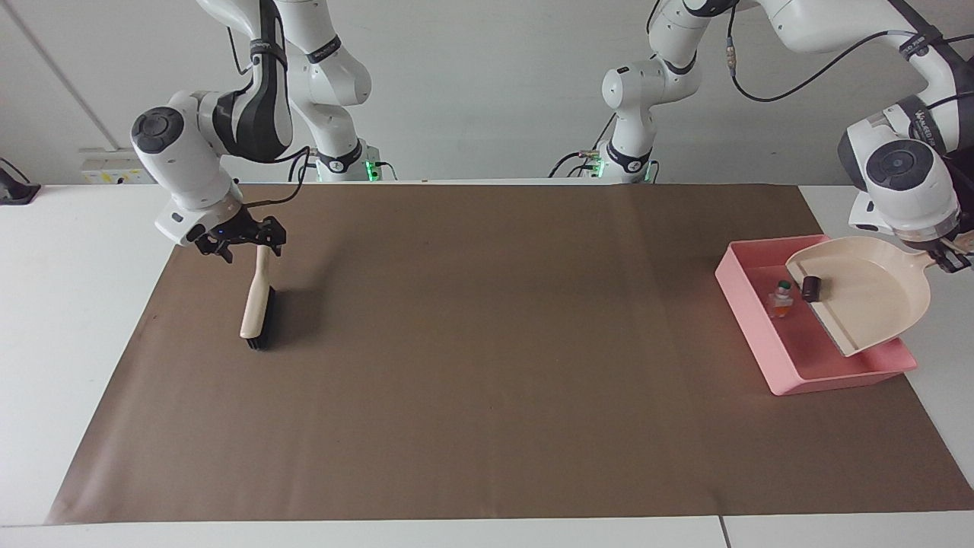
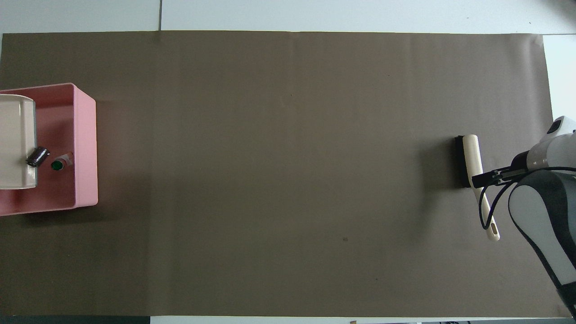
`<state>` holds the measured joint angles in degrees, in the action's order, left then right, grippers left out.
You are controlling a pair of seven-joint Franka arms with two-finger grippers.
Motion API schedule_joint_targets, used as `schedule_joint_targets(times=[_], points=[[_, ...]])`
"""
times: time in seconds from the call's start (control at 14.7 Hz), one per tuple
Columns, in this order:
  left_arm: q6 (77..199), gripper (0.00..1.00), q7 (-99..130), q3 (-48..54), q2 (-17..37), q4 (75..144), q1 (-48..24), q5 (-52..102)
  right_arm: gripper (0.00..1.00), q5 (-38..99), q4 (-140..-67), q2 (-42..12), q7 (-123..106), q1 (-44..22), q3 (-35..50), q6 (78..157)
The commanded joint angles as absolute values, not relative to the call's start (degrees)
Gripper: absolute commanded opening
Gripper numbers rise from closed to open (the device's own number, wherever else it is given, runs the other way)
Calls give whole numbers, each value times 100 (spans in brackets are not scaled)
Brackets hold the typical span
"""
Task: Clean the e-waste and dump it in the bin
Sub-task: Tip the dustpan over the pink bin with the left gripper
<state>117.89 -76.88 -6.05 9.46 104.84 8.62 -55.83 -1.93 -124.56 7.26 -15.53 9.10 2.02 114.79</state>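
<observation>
Open middle, obstacles only at the two ends

The brown mat (image 1: 487, 365) on the desk (image 1: 68, 320) lies bare between the brush (image 1: 257, 312) and the bin (image 1: 749, 320); the tilted dustpan (image 1: 867, 301) covers part of the bin.
</observation>
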Motion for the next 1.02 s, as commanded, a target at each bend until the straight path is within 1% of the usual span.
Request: schedule_joint_targets(times=[0.0, 0.14, 0.27, 0.34, 0.48, 0.61, 0.82, 0.95], points=[[11260, 0, -7270, -659, 826, 10529, 537, -6116, 100, -229, -11868, 712, -1512, 984, 229, 11409], [11014, 0, -7155, -650, 817, 10538, 422, -6414, 100, -290, -11576, 904, -1494, 967, 237, 11338], [10855, 0, -7119, -650, 800, 10521, 413, -6774, 100, -290, -11209, 906, -1250, 958, 264, 11251], [10794, 0, -7128, -650, 774, 10503, 361, -6916, 100, -290, -10884, 844, -839, 958, 264, 10928], [10618, 0, -7215, -642, 747, 10424, 325, -7075, 100, -281, -10007, 520, 74, 958, 264, 10007], [10573, 0, -7495, -607, 660, 10362, 299, -7066, 100, -273, -9468, 309, 473, 967, 290, 9494], [10582, 0, -7926, -571, 432, 10301, 273, -6961, 100, -185, -8984, 168, 1087, 958, 299, 8801], [10591, 0, -8321, -519, 317, 10292, 272, -6542, 100, -185, -9114, 176, 1240, 809, 316, 8798]])
